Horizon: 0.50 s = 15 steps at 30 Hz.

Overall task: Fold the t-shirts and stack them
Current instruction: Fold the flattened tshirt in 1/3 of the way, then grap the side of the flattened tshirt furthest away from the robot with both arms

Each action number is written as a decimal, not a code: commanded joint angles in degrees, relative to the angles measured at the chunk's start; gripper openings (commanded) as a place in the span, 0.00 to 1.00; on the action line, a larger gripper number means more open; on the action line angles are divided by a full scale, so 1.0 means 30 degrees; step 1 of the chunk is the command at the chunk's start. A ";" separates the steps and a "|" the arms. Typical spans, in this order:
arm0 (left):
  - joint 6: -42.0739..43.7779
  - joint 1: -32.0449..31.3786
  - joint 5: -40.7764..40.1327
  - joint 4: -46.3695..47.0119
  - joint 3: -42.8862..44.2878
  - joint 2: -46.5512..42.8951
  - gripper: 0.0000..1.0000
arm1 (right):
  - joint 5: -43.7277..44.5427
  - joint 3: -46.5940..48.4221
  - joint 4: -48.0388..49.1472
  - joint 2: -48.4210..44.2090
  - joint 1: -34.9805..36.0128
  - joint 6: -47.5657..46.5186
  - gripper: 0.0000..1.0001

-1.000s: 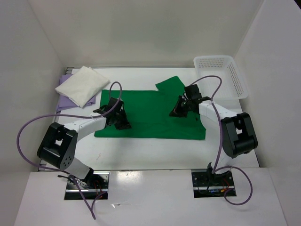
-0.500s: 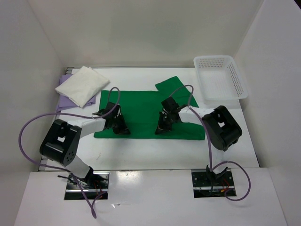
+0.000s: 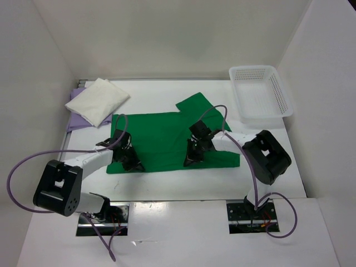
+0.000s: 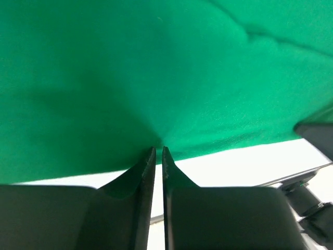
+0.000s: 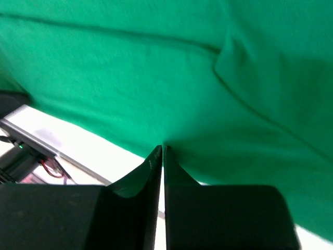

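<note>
— While looking down from above, where to find the green t-shirt [image 3: 161, 139]?

— At the middle of the counter [image 3: 167, 94], spread out as a wide rectangle, with one sleeve poking toward 1 o'clock from the far edge.

— And the left pincer [image 4: 158, 151]?

— Down at the 7 o'clock corner of that cloth. Nearly closed, only a slit between the fingers, tips nipping the near hem, with puckers in the fabric running straight to them.

— Same for the right pincer [image 5: 162, 149]?

— Much the same. Set on the near hem toward 5 o'clock, fingers pressed almost together on the edge of the green cloth, with white counter showing below the hem at 8 o'clock in the wrist view.

— Any other shirts?

— Over at 10 o'clock: cream t-shirt [image 3: 97, 100], folded into a pad, lying on top of the lavender t-shirt [image 3: 74, 122], with only purple edges peeking out along its left side. Just beside the green one's far left corner; cannot tell whether touching.

— And at 2 o'clock?

— White mesh basket [image 3: 253, 70], upright, near the green sleeve but apart from it.
</note>
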 commanded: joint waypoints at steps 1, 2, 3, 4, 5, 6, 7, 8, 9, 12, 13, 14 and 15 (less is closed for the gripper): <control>0.0647 0.1098 -0.0384 -0.1472 0.1820 -0.0299 0.16 | 0.0378 0.1776 -0.1743 -0.1088 0.0156 -0.0520 0.09; 0.1084 0.1423 -0.0386 -0.1474 0.3567 -0.0299 0.20 | 0.0378 0.2367 -0.2010 -0.1291 -0.0163 -0.0696 0.11; 0.1262 0.1745 -0.0909 -0.1474 0.4513 -0.0299 0.21 | 0.0378 0.2895 -0.2187 -0.1293 -0.0572 -0.0987 0.16; 0.1438 0.2502 -0.1117 -0.1474 0.5392 -0.0009 0.23 | 0.0378 0.3713 -0.2189 -0.1525 -0.0779 -0.0990 0.19; 0.1614 0.2974 -0.1293 -0.0894 0.6184 0.0226 0.24 | 0.0378 0.4011 -0.2189 -0.1789 -0.1042 -0.1193 0.20; 0.1616 0.3501 -0.1295 -0.0453 0.7323 0.0954 0.28 | 0.0378 0.4478 -0.2189 -0.1791 -0.1451 -0.1456 0.20; 0.1616 0.4521 -0.1469 0.0073 0.7712 0.1367 0.29 | 0.0204 0.4686 -0.1928 -0.1791 -0.1629 -0.1633 0.20; 0.1093 0.5025 -0.1470 0.1239 0.8035 0.1835 0.29 | 0.0203 0.4891 -0.1751 -0.1791 -0.1805 -0.1954 0.18; 0.0885 0.5465 -0.1703 0.1831 0.8299 0.2797 0.29 | 0.0203 0.5415 -0.1749 -0.1791 -0.2068 -0.2131 0.11; 0.0883 0.6172 -0.3396 0.2977 0.9792 0.4934 0.29 | -0.0032 0.6092 -0.1749 -0.1090 -0.2305 -0.2629 0.06; 0.1173 0.6636 -0.3578 0.3269 1.0173 0.5496 0.27 | -0.0032 0.6384 -0.1546 -0.1088 -0.2479 -0.2631 0.05; 0.1582 0.6641 -0.3841 0.3272 1.1105 0.6053 0.27 | -0.0032 0.6387 -0.1544 -0.0914 -0.2481 -0.2805 0.05; 0.1789 0.6641 -0.4221 0.3272 1.1636 0.7161 0.27 | -0.0235 0.6851 -0.1544 -0.0709 -0.2713 -0.3039 0.05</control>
